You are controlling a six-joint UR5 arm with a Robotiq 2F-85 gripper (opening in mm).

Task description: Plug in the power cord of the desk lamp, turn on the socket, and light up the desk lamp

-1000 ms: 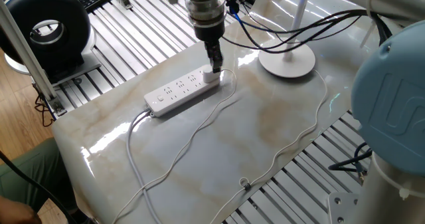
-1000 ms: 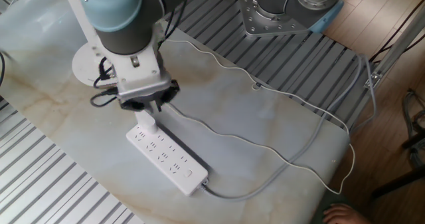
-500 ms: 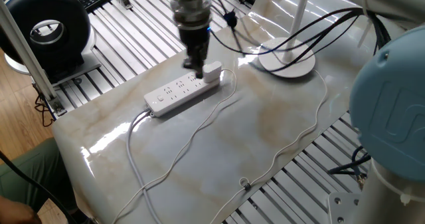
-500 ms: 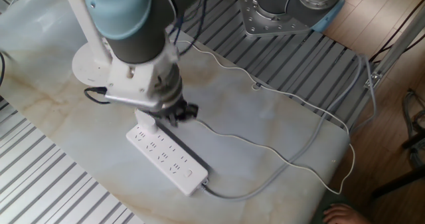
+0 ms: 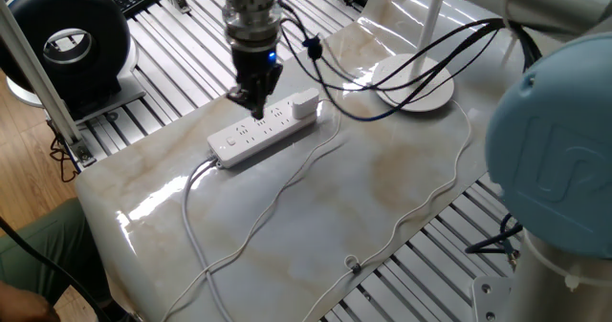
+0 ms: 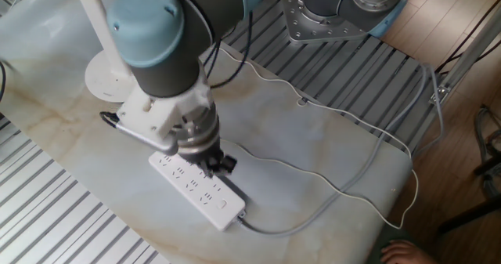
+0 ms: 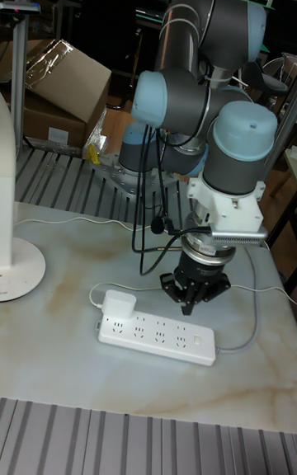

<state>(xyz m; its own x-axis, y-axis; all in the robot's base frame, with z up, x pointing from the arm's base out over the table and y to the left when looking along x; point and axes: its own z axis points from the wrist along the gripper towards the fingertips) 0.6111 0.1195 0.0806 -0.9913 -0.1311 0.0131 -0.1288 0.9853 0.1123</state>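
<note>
- We see the gripper (image 5: 251, 99) pointing straight down near the switch end of the socket (image 5: 263, 131), its black fingertips (image 7: 191, 300) well above the strip's top face; they do not touch it.
- The fingers hold nothing, and in every view they read as a tight dark cluster, pressed together.
- In the tall fixed view the gripper (image 7: 192, 302) hangs above the strip's rear edge, nearer the switch end of the socket (image 7: 157, 338).
- The small boxy plug (image 7: 119, 305) sits upright in the outlet at one end of the strip, clear of the gripper; in one fixed view we find the same plug (image 5: 304, 101) at the end nearest the lamp.
- From the plug the thin power cord (image 5: 316, 155) loops across the marble table (image 5: 402, 183) toward its front edge, then runs back along the right side towards the desk lamp (image 5: 414, 89).
- The desk lamp stands on its round disc base past the plugged end of the strip, with black robot cables (image 5: 421, 59) hanging from the arm, clear of the base.
- A thicker white cable (image 6: 297, 222) leaves the far end of the socket (image 6: 197, 188) and trails off the table.
- At the table's left side, on the slatted frame, we see a black round fan (image 5: 67, 41).
</note>
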